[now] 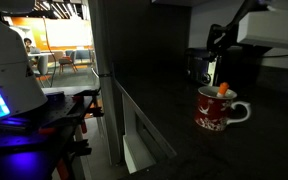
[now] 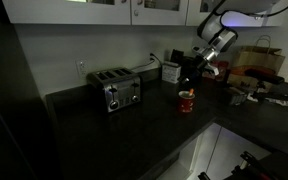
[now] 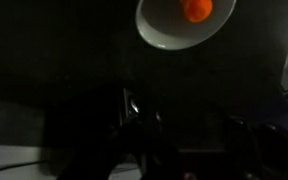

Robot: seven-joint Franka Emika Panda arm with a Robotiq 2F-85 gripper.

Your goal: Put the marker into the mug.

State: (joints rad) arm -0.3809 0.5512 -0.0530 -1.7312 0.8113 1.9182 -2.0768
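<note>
The red mug (image 1: 216, 112) with a white pattern and white handle stands on the dark counter; it also shows in an exterior view (image 2: 187, 101). The orange-red marker (image 1: 222, 89) stands inside it, its end poking above the rim. In the wrist view I look down into the mug's white inside (image 3: 164, 30), with the marker's orange end (image 3: 195, 9) in it. My gripper (image 1: 214, 50) hangs above and just behind the mug, also in an exterior view (image 2: 196, 68). In the wrist view its dark fingers (image 3: 184, 118) show dimly, spread apart and empty.
A silver toaster (image 2: 115, 90) stands on the counter to the side of the mug. A white box (image 2: 170, 71) and a brown paper bag (image 2: 259, 60) stand by the wall. A dark appliance (image 1: 198, 66) is behind the mug. The counter edge (image 1: 144, 125) drops off nearby.
</note>
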